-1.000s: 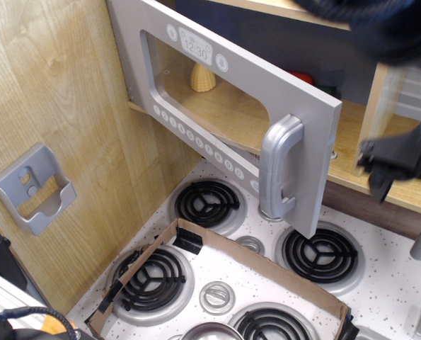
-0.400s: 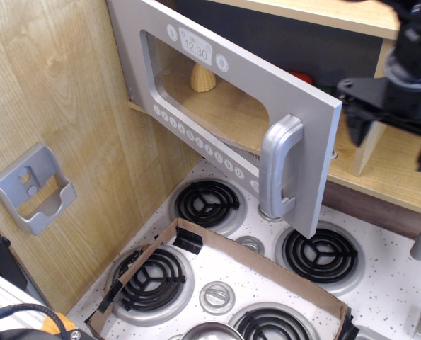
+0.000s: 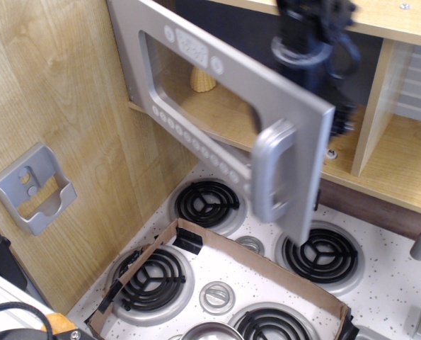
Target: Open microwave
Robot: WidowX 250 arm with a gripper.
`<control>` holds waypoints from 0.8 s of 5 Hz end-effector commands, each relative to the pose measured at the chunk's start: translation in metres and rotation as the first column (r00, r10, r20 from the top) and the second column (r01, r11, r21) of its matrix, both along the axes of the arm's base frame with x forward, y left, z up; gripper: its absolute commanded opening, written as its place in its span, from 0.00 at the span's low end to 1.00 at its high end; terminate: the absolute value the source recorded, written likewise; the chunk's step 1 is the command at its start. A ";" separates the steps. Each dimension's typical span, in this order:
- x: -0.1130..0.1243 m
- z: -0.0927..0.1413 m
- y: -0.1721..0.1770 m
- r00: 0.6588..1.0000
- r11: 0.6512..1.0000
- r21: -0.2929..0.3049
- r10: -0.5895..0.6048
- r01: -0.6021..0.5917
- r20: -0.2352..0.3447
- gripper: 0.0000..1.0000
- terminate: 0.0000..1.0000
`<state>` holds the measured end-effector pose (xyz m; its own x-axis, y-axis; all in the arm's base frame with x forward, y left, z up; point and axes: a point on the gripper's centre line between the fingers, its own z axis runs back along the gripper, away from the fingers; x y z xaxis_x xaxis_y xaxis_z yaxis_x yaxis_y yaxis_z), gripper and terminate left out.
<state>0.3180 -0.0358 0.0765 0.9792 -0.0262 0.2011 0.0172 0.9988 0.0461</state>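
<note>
the black tool (image 3: 316,42) sits blurred behind the top right edge of the microwave (image 3: 224,106) door; whether it is clenched i cannot tell. the door hangs ajar above the stove surface (image 3: 380,283), its handle (image 3: 272,170) toward the burners (image 3: 206,202).

Toy kitchen, stove burners (image 3: 208,202), microwave (image 3: 224,106)

Microwave (image 3: 224,106) door ajar, pincer (image 3: 316,42) behind it.
</note>
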 end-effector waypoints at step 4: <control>-0.107 -0.042 0.107 0.991 0.995 0.049 0.083 -0.088 0.105 1.00 0.00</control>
